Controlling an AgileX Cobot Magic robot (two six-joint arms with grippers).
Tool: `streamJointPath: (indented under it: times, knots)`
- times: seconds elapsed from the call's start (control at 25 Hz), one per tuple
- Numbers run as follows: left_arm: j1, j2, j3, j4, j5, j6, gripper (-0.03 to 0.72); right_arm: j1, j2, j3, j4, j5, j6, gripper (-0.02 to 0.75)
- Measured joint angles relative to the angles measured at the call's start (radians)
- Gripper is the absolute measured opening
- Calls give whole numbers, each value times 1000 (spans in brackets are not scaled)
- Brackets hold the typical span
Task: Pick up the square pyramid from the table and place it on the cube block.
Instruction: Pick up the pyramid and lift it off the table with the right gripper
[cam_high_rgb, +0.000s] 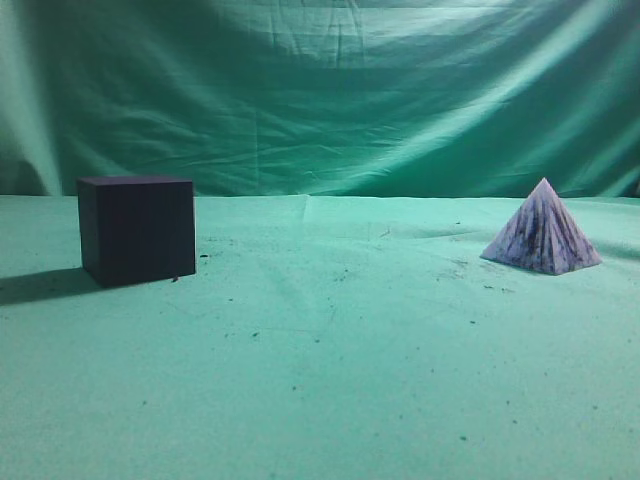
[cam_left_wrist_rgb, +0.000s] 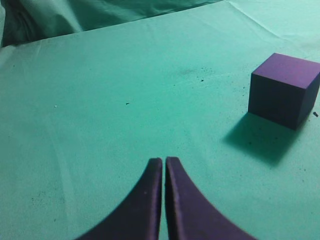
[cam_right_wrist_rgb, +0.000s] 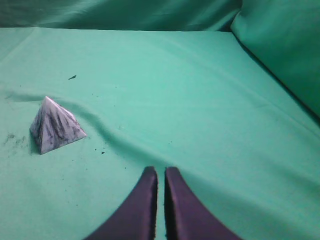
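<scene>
The square pyramid (cam_high_rgb: 543, 232), whitish-lavender with dark streaks, stands on the green table (cam_high_rgb: 330, 350) at the right. In the right wrist view the pyramid (cam_right_wrist_rgb: 54, 127) sits to the left of and beyond my right gripper (cam_right_wrist_rgb: 160, 171), which is shut and empty. The dark purple-black cube block (cam_high_rgb: 137, 229) stands on the table at the left. In the left wrist view the cube block (cam_left_wrist_rgb: 283, 90) is to the far right of my left gripper (cam_left_wrist_rgb: 163, 161), which is shut and empty. Neither gripper shows in the exterior view.
A wrinkled green cloth backdrop (cam_high_rgb: 320, 90) hangs behind the table. It also rises at the right edge of the right wrist view (cam_right_wrist_rgb: 280, 45). Small dark specks dot the cloth near the pyramid.
</scene>
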Motion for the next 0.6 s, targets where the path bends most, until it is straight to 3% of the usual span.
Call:
streamJointPath:
  times: [0.6]
  knots:
    - [0,0,0,0,0,0,0,0,0,2,0,0,0,0]
